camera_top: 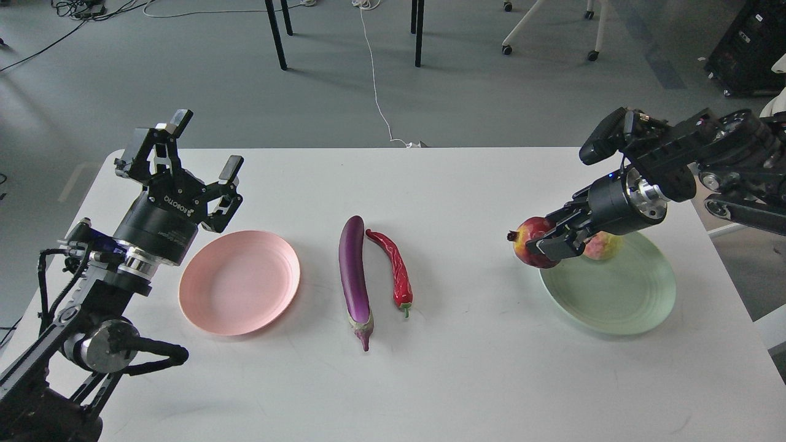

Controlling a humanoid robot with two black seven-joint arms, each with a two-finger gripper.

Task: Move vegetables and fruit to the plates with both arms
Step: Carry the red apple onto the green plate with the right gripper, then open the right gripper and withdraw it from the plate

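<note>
My right gripper is shut on the dark red pomegranate and holds it in the air over the left rim of the pale green plate. The yellow-green fruit lies at the back of that plate, partly hidden by the gripper. The purple eggplant and the red chili pepper lie side by side at the table's middle. The pale pink plate sits to their left with nothing on it. My left gripper is open and empty, above the table behind the pink plate.
The white table ends just right of the green plate. Beyond its far edge are table legs, chair castors and a white cable on the grey floor.
</note>
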